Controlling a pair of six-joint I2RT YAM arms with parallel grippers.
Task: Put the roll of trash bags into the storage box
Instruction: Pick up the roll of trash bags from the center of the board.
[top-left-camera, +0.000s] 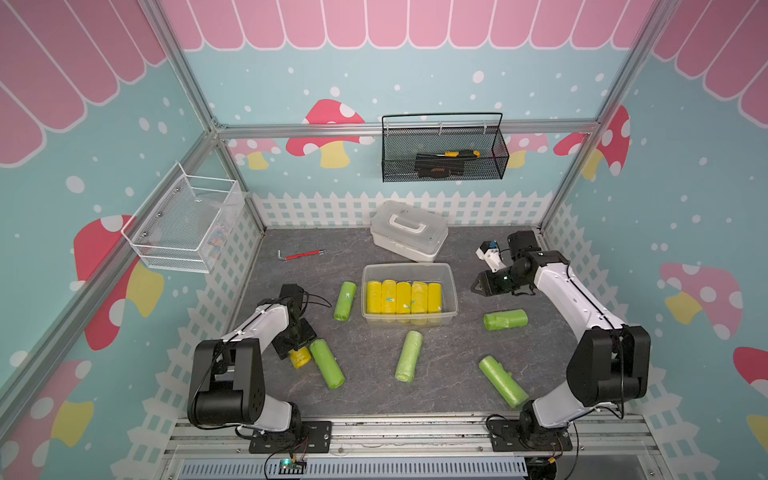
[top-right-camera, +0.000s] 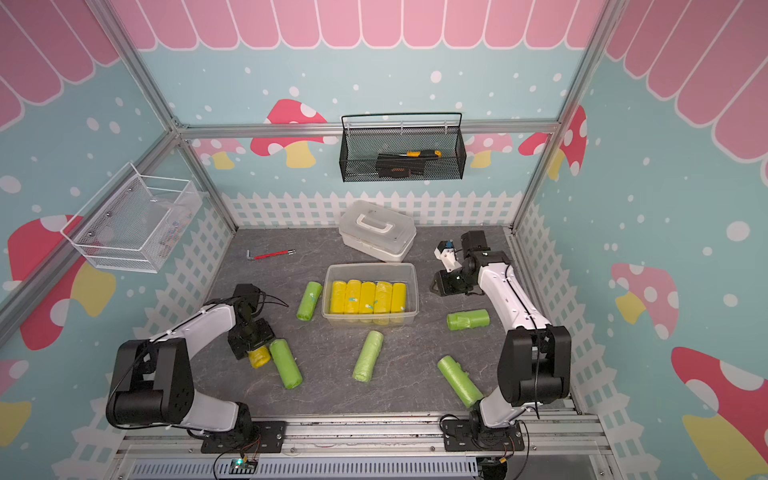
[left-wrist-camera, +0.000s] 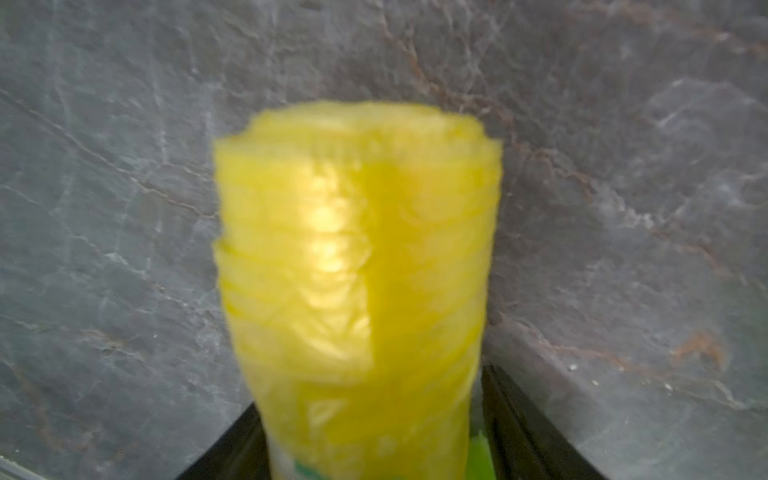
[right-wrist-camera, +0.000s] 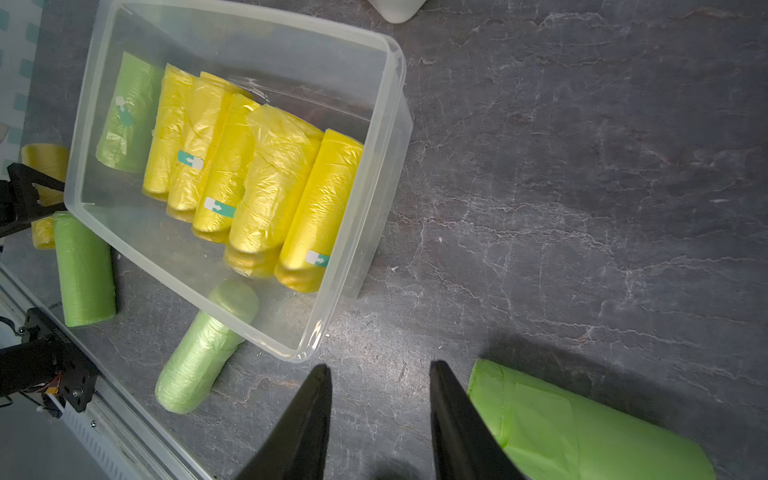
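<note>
Yellow roll (left-wrist-camera: 357, 249) lies between the left gripper's (left-wrist-camera: 370, 388) jaws, long axis along them; whether they pinch it cannot be told. Storage box (top-left-camera: 452, 286) stands ahead, rightward.

Rolls (top-left-camera: 403, 297) in storage box (top-left-camera: 405, 272), case (top-left-camera: 409, 230) behind it, roll (top-left-camera: 300, 358) seemingly under left pincer (left-wrist-camera: 370, 390)

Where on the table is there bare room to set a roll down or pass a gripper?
Free: the dark stone-look table between the red-handled hex key and the left gripper, and between the middle green bag roll and the front-right green bag roll. Crowded: around the left gripper, with a yellow bag roll and another green bag roll alongside.
</note>
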